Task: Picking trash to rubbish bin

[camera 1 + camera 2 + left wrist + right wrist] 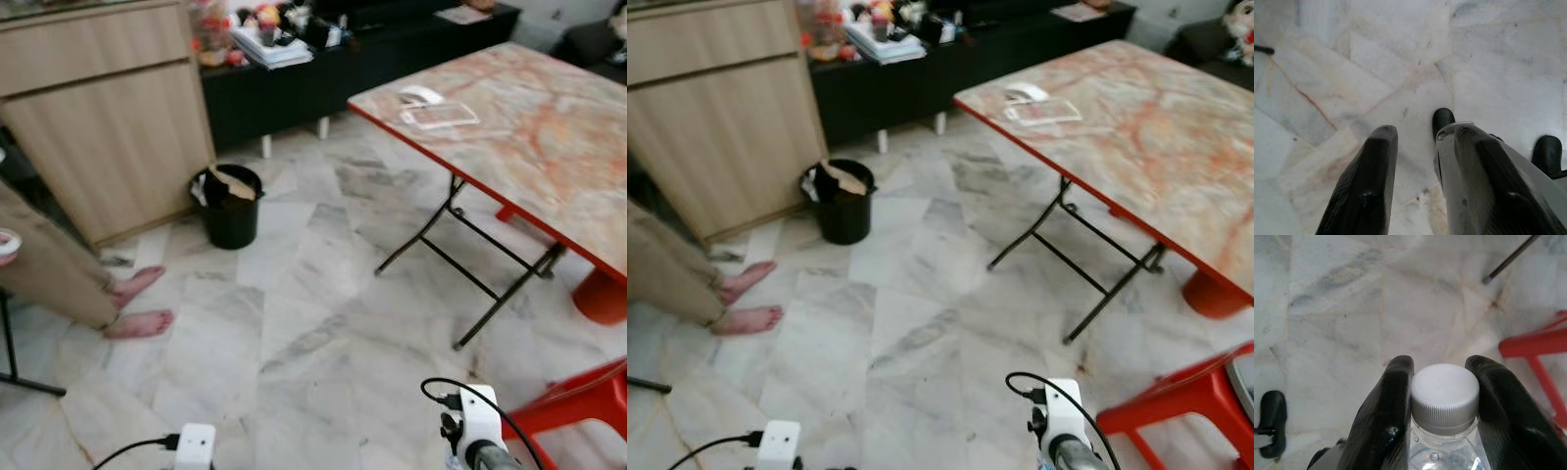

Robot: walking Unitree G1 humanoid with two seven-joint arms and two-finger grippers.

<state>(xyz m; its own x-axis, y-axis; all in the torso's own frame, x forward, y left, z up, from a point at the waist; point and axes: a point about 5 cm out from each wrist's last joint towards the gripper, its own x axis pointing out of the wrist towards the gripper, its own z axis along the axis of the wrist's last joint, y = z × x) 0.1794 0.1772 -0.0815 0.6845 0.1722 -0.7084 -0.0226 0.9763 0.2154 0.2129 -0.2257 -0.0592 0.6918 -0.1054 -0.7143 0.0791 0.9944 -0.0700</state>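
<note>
White wrist housings with looping black cables cap the robot's left arm [195, 446] and right arm [477, 423]; the left gripper [1420, 147] and right gripper [1445, 382] each carry two long, rounded, glossy black fingers

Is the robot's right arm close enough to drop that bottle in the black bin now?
Probably not yet. The right tool is shut on the bottle low near the robot, while the black bin stands across open marble floor by the wooden cabinet. Nothing blocks the way; it likely must walk closer.
</note>
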